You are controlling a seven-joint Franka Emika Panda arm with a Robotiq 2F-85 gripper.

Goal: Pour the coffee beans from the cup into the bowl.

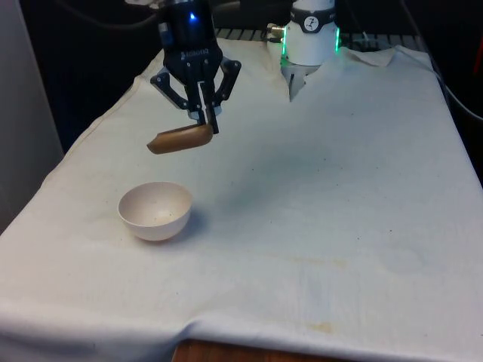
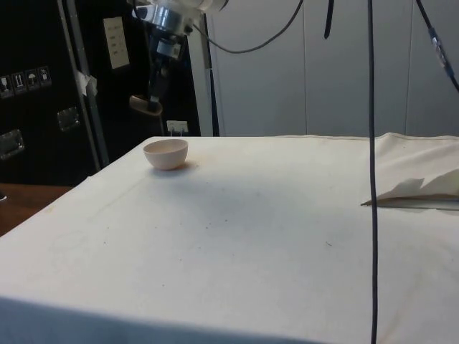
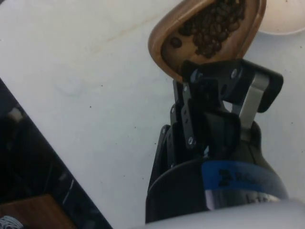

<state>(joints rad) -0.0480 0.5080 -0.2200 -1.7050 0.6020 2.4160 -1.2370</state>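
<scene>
My gripper (image 1: pixel 209 124) is shut on the rim of a brown wooden cup (image 1: pixel 179 139), held in the air and nearly level, mouth facing up. The wrist view shows the cup (image 3: pixel 209 33) with dark coffee beans (image 3: pixel 217 24) heaped inside it, my gripper (image 3: pixel 188 78) pinching its edge. A pale, round bowl (image 1: pixel 155 210) stands on the cloth below the cup. From the side, the cup (image 2: pixel 145 106) hangs above and to the left of the bowl (image 2: pixel 166 153), with my gripper (image 2: pixel 153 93) over it.
The white cloth (image 1: pixel 317 226) covers the whole table; its near edge droops over the wooden table front (image 1: pixel 226 353). The cloth is rucked up near the robot's base (image 1: pixel 311 38). A black cable (image 2: pixel 371 172) hangs down in the side view.
</scene>
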